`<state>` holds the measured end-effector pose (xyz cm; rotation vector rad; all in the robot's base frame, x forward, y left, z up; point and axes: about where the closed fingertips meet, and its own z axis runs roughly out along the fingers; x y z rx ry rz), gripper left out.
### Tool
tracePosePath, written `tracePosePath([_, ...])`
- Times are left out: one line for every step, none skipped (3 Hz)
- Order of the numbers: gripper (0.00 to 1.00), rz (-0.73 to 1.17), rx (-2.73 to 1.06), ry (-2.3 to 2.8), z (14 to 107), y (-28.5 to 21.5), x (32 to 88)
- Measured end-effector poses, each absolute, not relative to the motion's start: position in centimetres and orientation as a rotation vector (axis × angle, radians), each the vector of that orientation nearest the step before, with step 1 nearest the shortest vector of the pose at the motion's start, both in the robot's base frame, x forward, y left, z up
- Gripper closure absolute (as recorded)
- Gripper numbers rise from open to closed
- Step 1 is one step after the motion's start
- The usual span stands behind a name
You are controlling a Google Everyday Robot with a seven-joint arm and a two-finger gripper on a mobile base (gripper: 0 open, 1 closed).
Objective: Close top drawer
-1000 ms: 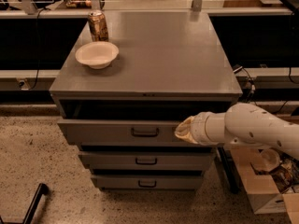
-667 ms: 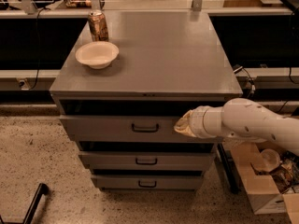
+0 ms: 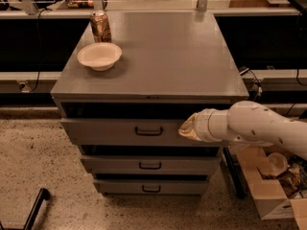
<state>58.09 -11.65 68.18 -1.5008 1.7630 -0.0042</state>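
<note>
The top drawer (image 3: pixel 110 131) is a wide grey metal drawer with a small black pull handle (image 3: pixel 148 131) centred on its front. It stands slightly open, with a dark gap above its front under the cabinet top (image 3: pixel 158 56). My gripper (image 3: pixel 188 128) comes in from the right on a white arm and rests against the drawer front, to the right of the handle. Two shallower grey drawers (image 3: pixel 149 165) sit below it.
A white bowl (image 3: pixel 99 55) and a drink can (image 3: pixel 100 26) stand on the cabinet top at the back left. An open cardboard box (image 3: pixel 271 181) with clutter sits on the floor to the right. A black bar (image 3: pixel 34 209) lies on the speckled floor at lower left.
My gripper has pushed the top drawer further in; the dark gap above its front has narrowed. The arm has moved forward with it.
</note>
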Motion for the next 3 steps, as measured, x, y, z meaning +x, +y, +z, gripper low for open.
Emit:
tracePosePath([1.00, 0.039, -1.544, 1.715, 69.3, -11.1, 55.7])
tracePosePath([1.00, 0.114, -1.580, 1.636, 71.2, -10.4, 52.7])
tracePosePath([1.00, 0.144, -1.608, 1.575, 73.3, -10.1, 50.5])
